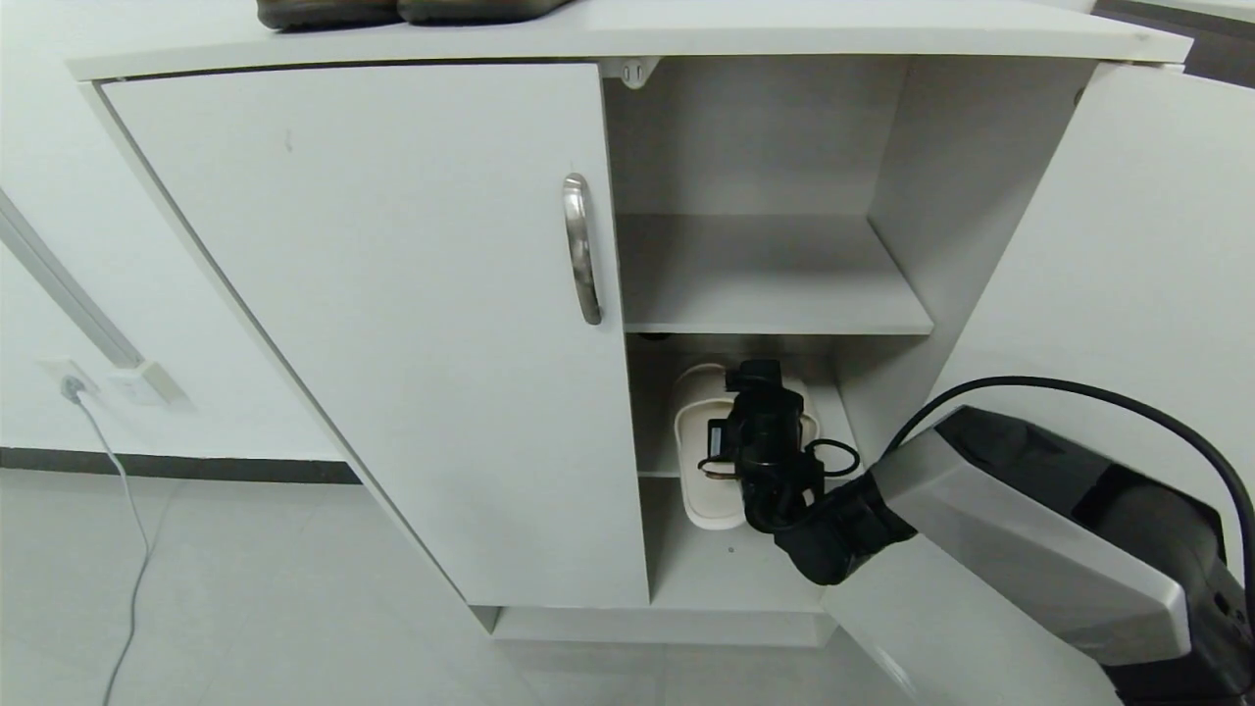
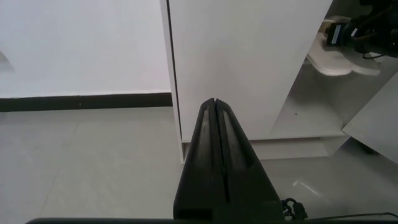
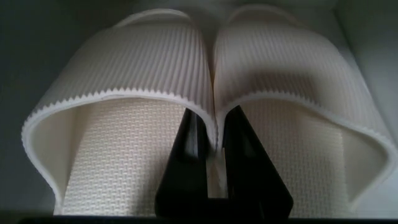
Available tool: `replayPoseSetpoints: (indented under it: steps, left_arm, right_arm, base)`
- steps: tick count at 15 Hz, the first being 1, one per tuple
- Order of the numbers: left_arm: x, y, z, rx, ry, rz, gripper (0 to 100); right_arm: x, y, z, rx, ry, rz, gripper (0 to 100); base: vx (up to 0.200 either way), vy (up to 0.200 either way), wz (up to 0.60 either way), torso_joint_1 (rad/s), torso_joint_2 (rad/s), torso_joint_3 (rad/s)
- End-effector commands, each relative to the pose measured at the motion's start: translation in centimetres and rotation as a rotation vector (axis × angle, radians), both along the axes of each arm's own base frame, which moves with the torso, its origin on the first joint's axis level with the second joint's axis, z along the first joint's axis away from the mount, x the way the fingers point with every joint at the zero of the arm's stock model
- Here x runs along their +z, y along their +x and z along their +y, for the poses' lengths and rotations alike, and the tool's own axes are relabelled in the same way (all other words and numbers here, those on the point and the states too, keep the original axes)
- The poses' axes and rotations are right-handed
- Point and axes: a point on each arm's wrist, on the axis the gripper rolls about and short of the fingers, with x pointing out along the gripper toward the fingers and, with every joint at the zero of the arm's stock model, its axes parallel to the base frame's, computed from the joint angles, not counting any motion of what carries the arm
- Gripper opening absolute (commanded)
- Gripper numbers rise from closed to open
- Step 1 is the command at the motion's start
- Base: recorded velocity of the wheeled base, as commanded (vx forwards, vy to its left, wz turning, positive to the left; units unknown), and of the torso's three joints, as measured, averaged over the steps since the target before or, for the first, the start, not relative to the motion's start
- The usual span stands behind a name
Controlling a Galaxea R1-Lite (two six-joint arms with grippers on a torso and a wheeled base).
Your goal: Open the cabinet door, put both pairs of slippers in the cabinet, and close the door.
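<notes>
A pair of white ribbed slippers (image 3: 143, 81) lies side by side on the lower shelf of the white cabinet (image 1: 784, 29), heels jutting over the shelf's front edge (image 1: 708, 495). My right gripper (image 3: 214, 134) reaches into the cabinet (image 1: 755, 378) and is shut on the slippers' touching inner edges. A dark pair of slippers (image 1: 324, 12) sits on the cabinet top at the left. The right door (image 1: 1108, 245) stands open; the left door (image 1: 392, 294) with its metal handle (image 1: 580, 250) is closed. My left gripper (image 2: 214, 118) is shut and empty, well above the floor, back from the left door.
An upper shelf (image 1: 775, 284) inside the cabinet is bare. A wall socket (image 1: 69, 382) with a cable trailing to the floor is at the left. Grey floor tiles (image 2: 81, 162) spread in front of the cabinet.
</notes>
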Motion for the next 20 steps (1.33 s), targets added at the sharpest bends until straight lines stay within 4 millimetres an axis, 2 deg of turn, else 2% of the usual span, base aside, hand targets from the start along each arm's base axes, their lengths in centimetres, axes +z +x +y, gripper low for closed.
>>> replayPoseSetpoints:
  steps: [1, 5, 11, 12, 16, 20]
  left_arm:
    - [0.0, 0.0, 0.0, 0.0, 0.0, 0.002, 0]
    - [0.0, 0.0, 0.0, 0.0, 0.0, 0.002, 0]
    - [0.0, 0.0, 0.0, 0.001, 0.0, 0.0, 0]
    - [0.0, 0.0, 0.0, 0.001, 0.0, 0.0, 0]
    - [0.0, 0.0, 0.0, 0.003, -0.005, 0.0, 0]
    - [0.0, 0.0, 0.0, 0.003, -0.005, 0.0, 0]
  right_arm:
    - [0.4, 1.8, 0.0, -0.017, 0.002, -0.008, 0]
    - [1.6, 2.9, 0.0, -0.032, -0.003, -0.011, 0]
    - [0.8, 3.6, 0.1, -0.035, -0.024, -0.012, 0]
    - [0.8, 3.6, 0.1, -0.038, -0.021, -0.014, 100]
    - [0.4, 3.1, 0.0, -0.041, -0.035, 0.003, 100]
    - [2.0, 0.7, -0.5, -0.023, -0.026, -0.01, 100]
  base:
    - [0.0, 0.0, 0.0, 0.0, 0.0, 0.0]
    - [0.0, 0.0, 0.0, 0.0, 0.0, 0.0]
    - [0.0, 0.0, 0.0, 0.0, 0.0, 0.0]
    - [0.0, 0.0, 0.0, 0.0, 0.0, 0.0]
    - [0.0, 0.0, 0.0, 0.0, 0.0, 0.0]
    - [0.0, 0.0, 0.0, 0.0, 0.0, 0.0]
